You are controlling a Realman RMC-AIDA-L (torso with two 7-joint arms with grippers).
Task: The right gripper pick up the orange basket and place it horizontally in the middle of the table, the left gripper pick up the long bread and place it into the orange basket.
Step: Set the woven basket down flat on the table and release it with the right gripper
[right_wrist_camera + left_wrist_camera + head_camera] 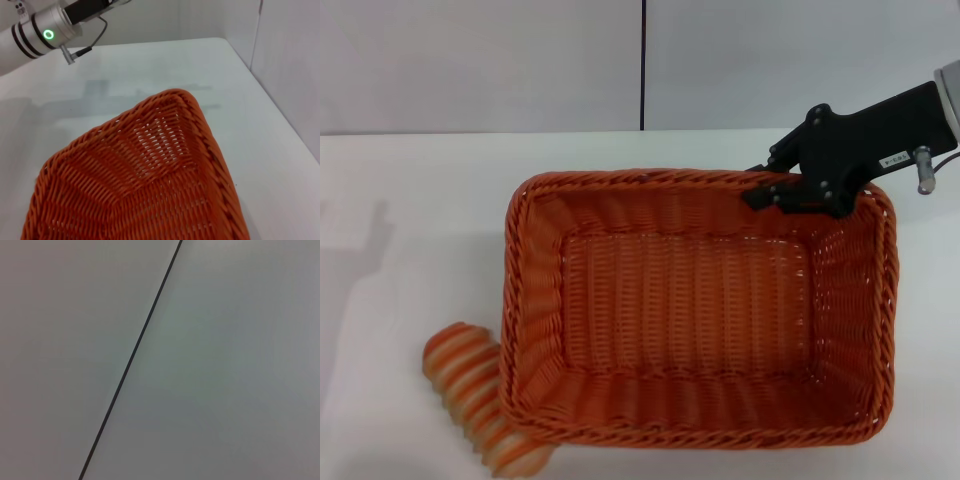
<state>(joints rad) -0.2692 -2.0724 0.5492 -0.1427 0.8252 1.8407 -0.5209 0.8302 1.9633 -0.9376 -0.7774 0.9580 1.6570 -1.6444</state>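
Head view: right gripper (782,192) clamps the far rim of the basket (695,310). Bread (480,400) touches its near-left corner; shifting the basket risks pushing it off the table (410,200).

In the head view, the long bread (478,398) at lower left is partly hidden behind the orange basket (695,310) and cut by the bottom edge. The right end effector (768,186) runs off the right edge, its fingertips hard to make out against the rim.
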